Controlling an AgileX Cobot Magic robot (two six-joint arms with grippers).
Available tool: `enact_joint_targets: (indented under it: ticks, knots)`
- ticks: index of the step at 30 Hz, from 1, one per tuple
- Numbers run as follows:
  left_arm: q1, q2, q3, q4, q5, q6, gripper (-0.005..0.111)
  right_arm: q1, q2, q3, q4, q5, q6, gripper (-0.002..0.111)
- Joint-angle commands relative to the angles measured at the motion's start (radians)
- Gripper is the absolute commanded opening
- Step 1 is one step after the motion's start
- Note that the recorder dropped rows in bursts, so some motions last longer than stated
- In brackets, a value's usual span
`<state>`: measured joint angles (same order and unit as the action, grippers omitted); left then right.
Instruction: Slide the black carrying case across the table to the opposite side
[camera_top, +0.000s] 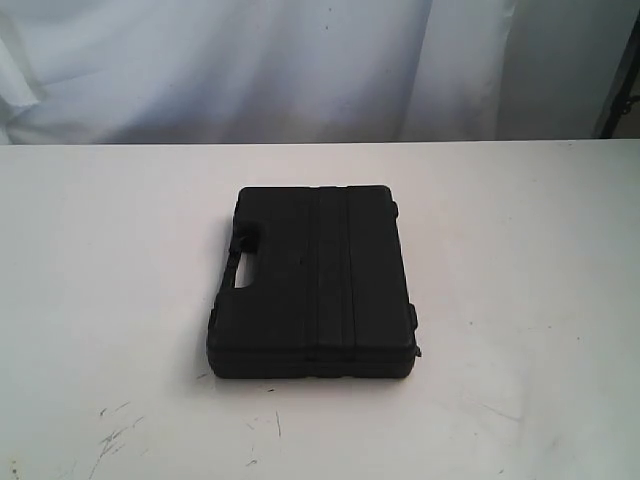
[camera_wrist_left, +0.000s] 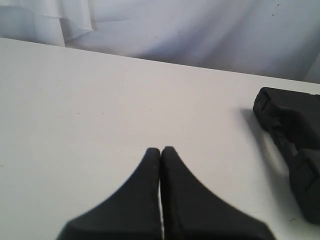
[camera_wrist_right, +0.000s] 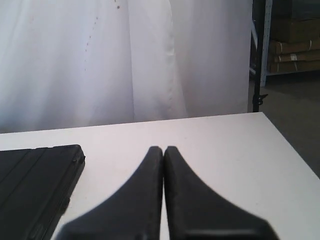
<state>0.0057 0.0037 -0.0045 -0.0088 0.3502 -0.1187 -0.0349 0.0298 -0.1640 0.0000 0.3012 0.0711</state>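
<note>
From where I stand, the job looks barely begun, if at all. The black carrying case lies flat and closed about the middle of the table, a little toward six o'clock. Its handle cut-out is on the nine o'clock edge and its latches are on the three o'clock side. There is bare white surface all round it, with a few scuff marks down at seven o'clock. Nothing touches the case, so I'd judge the whole slide is still to do (which side counts as "opposite" I can't say from here).

Neither arm reaches into the wide view. Each wrist camera looks out along its own fingers, which are held well up and roughly level over the table. The left claw has its two fingers pressed together with nothing between them, and the handle end of the case is near it but clearly apart. The right claw is likewise closed and empty, with a corner of the case close beside it and not in contact. Beyond it hangs the white curtain.

With closed fingers on both flanks, either arm seems placed to push rather than grip.
</note>
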Motion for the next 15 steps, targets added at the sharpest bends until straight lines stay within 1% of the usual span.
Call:
enact_joint_targets:
  ticks: [1,4,7,9,15]
  knots:
    - [-0.006,-0.004,0.004,0.000,-0.002,-0.004,0.000,-0.007,-0.030,0.086,0.016,-0.052,-0.008,0.000]
    - [-0.006,-0.004,0.004,0.000,-0.002,-0.004,0.000,-0.007,-0.030,0.154,0.037,-0.095,-0.008,0.000]
    - [-0.006,-0.004,0.004,0.000,-0.002,-0.004,0.000,-0.007,-0.030,0.164,0.040,-0.097,-0.004,0.000]
    - [-0.006,-0.004,0.004,0.000,-0.002,-0.004,0.000,-0.007,-0.030,0.164,0.038,-0.041,-0.006,0.000]
    - [-0.006,-0.004,0.004,0.000,-0.002,-0.001,0.000,-0.007,-0.030,0.164,0.037,0.029,-0.044,0.000]
